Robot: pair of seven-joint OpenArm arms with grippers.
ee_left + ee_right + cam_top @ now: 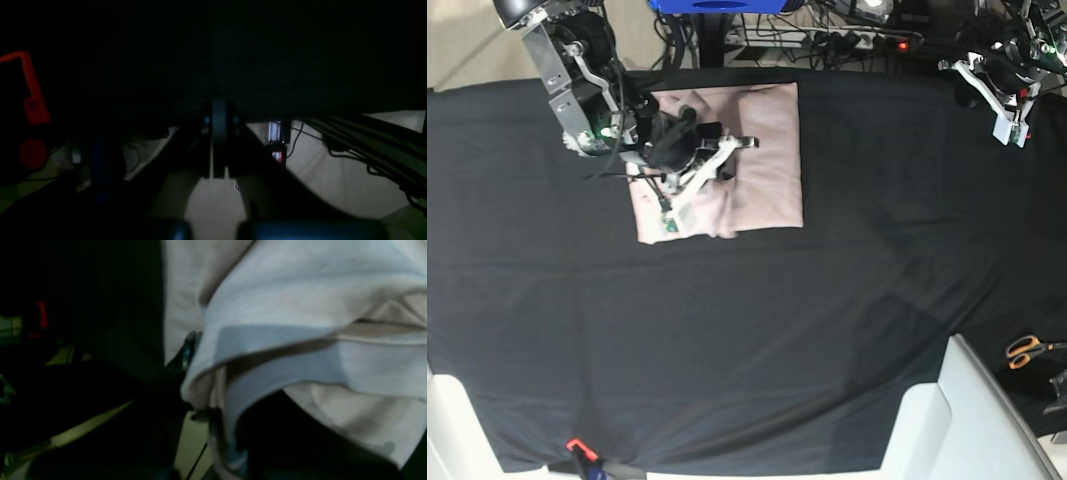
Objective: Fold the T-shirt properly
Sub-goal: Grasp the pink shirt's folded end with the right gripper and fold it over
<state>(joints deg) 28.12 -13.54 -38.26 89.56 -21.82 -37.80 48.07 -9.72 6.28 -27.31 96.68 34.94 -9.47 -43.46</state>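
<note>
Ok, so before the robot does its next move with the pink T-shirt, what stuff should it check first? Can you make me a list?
1. Is the right gripper holding cloth? Ok: the right wrist view shows the T-shirt bunched where its jaws meet.
2. Is the T-shirt already folded small? Ok: it lies as a compact rectangle on the black table covering.
3. Are its edges neat? Not ok: the part under the right gripper is rumpled.
4. Is the left gripper out of the way? Ok: it is shut, at the table's far corner, away from the shirt.
5. Is the layer underneath flat? Cannot tell: it is hidden.
</note>
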